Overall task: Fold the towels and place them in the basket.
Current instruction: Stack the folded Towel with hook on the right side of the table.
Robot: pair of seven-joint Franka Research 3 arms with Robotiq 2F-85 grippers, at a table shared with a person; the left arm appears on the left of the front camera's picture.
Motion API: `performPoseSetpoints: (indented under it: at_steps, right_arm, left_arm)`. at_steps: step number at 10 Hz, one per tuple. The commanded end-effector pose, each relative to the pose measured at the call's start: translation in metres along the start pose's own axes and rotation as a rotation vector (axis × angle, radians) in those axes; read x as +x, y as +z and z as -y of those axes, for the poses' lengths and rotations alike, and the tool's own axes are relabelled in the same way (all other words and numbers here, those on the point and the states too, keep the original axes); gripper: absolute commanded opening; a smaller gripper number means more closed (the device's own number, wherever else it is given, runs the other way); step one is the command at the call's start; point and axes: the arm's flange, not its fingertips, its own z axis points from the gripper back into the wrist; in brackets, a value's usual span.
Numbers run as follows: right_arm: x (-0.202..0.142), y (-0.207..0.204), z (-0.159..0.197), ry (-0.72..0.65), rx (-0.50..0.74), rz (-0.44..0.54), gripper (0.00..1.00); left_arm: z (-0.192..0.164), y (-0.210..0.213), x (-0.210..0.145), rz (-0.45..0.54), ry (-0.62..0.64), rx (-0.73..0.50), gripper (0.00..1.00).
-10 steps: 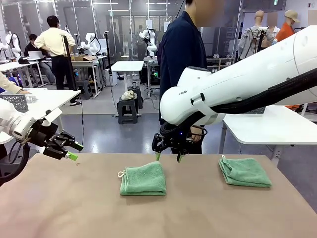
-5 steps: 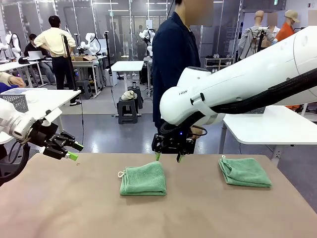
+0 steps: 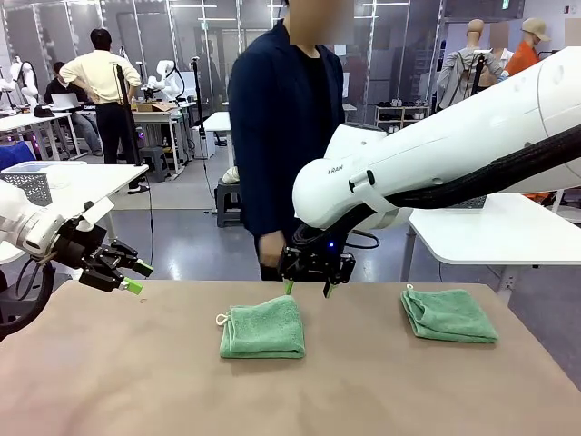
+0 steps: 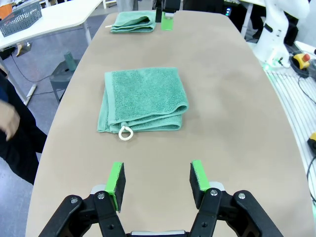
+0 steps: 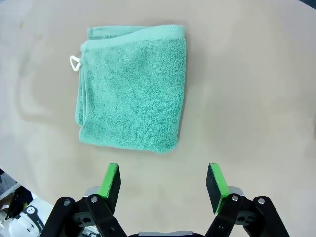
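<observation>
Looking across from the front, one folded light-green terry towel lies mid-table and a second folded green towel sits well apart to my right. My right gripper hovers just to the right of the middle one, my left gripper hangs off by the table's left edge.

Left wrist view: fingers spread, nothing held.

Right wrist view: same, spread and empty. Terry's soft and floppy, so I'd pinch the thick folded edge.
</observation>
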Motion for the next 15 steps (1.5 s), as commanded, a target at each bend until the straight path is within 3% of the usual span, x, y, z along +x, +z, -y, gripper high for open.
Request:
performPoseSetpoints:
  at_steps: [1,7,15]
  right_arm:
    - [0.0,-0.027,0.003,-0.008,0.061,-0.01,0.88]
    - [0.005,-0.081,0.02,-0.072,0.046,0.075,0.88]
    - [0.032,-0.118,0.033,-0.115,0.065,0.133,0.88]
  left_arm:
    - [0.0,0.001,0.002,0.0,-0.004,0.002,0.68]
    - [0.0,0.001,0.002,0.0,-0.004,0.002,0.68]
    - [0.0,0.001,0.002,0.0,-0.004,0.002,0.68]
